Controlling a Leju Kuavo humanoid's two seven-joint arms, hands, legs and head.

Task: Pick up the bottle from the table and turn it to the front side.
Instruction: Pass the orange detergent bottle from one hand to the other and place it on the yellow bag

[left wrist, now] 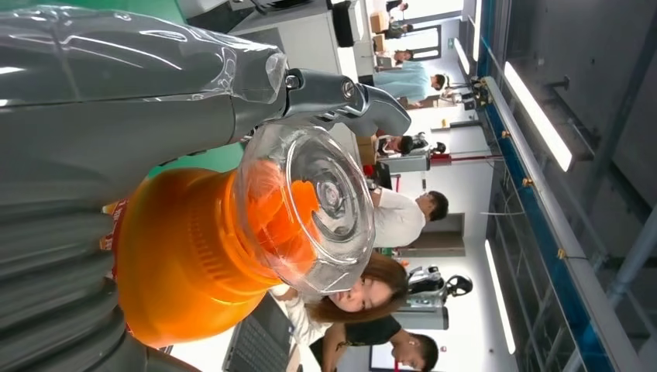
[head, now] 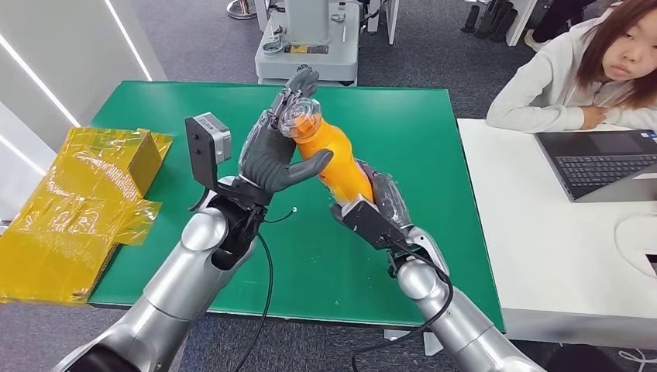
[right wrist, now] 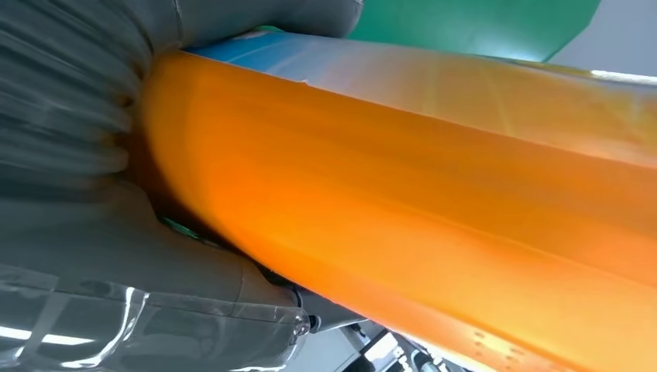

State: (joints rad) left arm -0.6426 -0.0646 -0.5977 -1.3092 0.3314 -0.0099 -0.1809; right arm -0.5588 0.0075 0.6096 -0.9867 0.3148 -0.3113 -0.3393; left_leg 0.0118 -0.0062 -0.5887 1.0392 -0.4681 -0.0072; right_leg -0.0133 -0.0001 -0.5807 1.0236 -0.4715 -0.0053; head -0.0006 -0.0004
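Note:
An orange bottle [head: 339,159] with a clear cap [head: 299,116] is held tilted above the green table [head: 442,155], cap toward the far left. My right hand [head: 381,203] grips its lower end from below. My left hand [head: 273,151] is open beside its upper part, with the thumb across the orange shoulder and the fingers behind the cap. The left wrist view looks at the clear cap [left wrist: 318,205] and orange shoulder [left wrist: 178,256] between grey fingers [left wrist: 116,116]. Up close in the right wrist view, the orange body [right wrist: 403,209] lies against my right hand [right wrist: 77,232].
A box wrapped in yellow film [head: 77,201] lies at the table's left edge. A white desk [head: 542,232] with a laptop [head: 608,163] adjoins the right side, and a person [head: 573,74] sits there. A grey machine base [head: 306,46] stands beyond the far edge.

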